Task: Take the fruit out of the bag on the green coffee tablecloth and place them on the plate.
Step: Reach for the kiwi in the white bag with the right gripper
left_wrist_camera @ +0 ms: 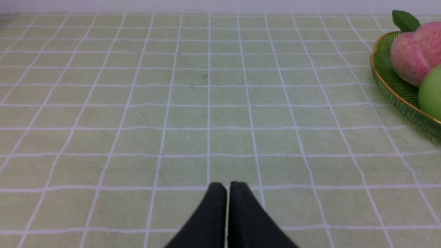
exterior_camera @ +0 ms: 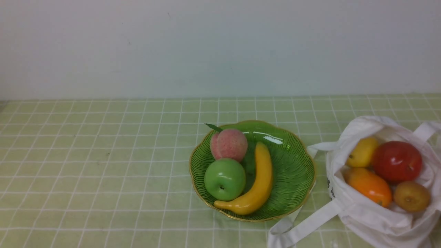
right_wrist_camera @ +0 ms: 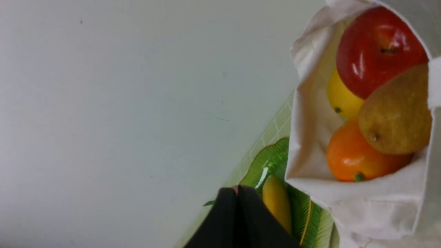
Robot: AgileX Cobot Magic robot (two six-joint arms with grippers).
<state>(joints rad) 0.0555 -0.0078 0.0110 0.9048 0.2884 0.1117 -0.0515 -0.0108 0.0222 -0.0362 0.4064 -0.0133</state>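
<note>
Tablecloth (exterior_camera: 103, 155), bag (exterior_camera: 372, 220) holding apple (exterior_camera: 397, 161), lemon (exterior_camera: 361, 152), mango (exterior_camera: 369, 186), kiwi (exterior_camera: 411, 196)

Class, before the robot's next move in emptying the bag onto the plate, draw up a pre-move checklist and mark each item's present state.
1. Bag mouth open, fruit exposed: ok; red apple, lemon, mango and kiwi all show.
2. Free room on plate: ok, bare to the right of the banana.
3. Right gripper open for grasping: not ok, shut.
4. Left gripper empty: ok, shut on nothing.
5. Bag strap clear of plate rim: cannot tell.
</note>
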